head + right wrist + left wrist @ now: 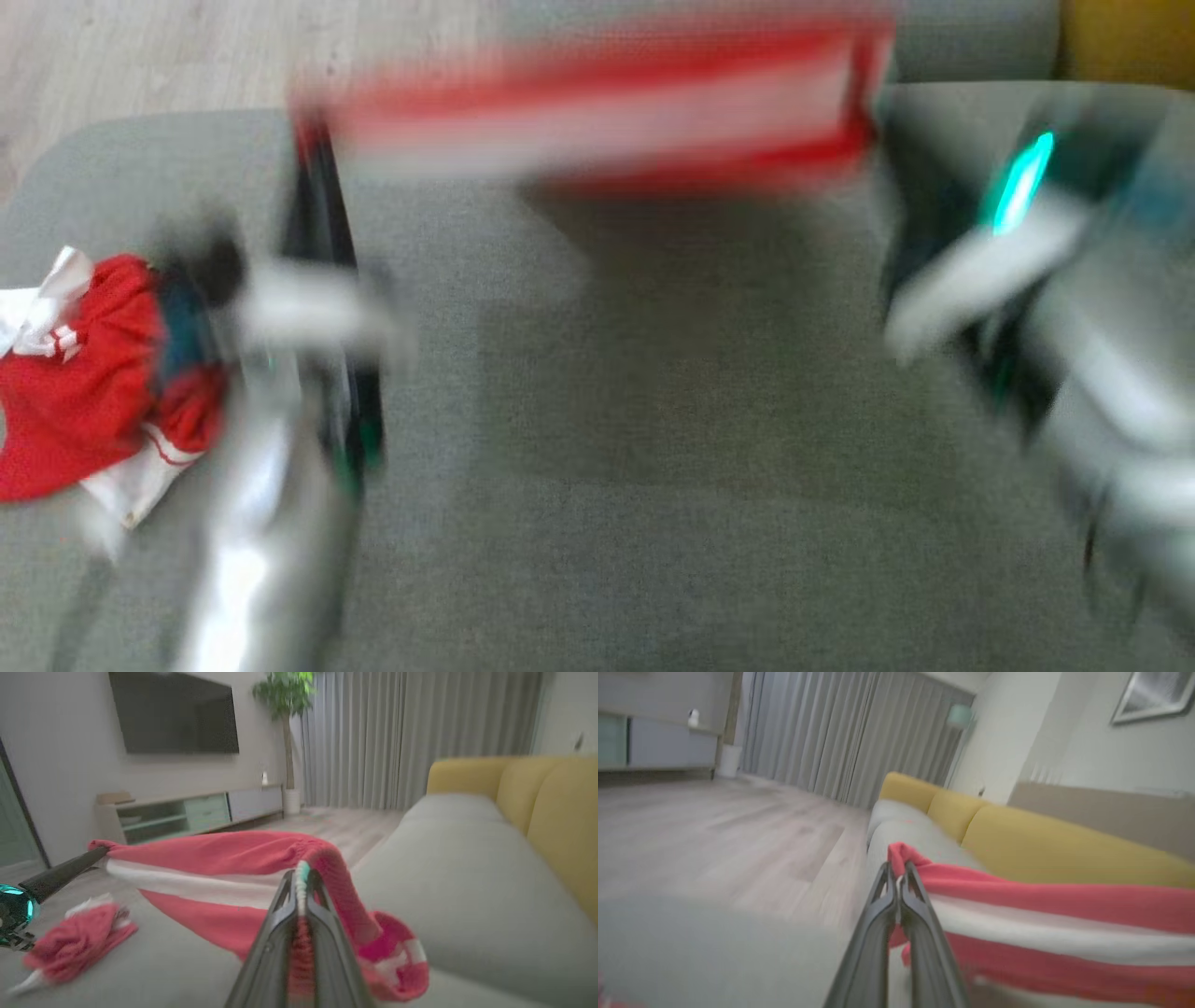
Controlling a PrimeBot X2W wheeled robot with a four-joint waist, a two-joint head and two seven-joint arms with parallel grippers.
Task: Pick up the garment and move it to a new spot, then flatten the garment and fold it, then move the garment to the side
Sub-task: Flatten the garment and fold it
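Through my head camera my moving arms and the held garment are smeared. The garment [597, 103], red with a white stripe, hangs stretched across the far side of the grey seat [597, 420]. My left pincer [306, 140] is at its left end and my right pincer [878, 131] at its right. A crumpled red-and-white heap [84, 392] lies at the near left.

From my left wrist, both fingers are pressed together on the red hem, with the yellow backrest [1064, 849] beyond.

From my right wrist, the fingers are likewise clamped on a bunched red edge. The cloth droops towards the seat, and I cannot tell whether it touches.

I judge this to be the carry, with flattening to come. Next, both ends should go down together onto the bare seat, taut and clear of the heap.
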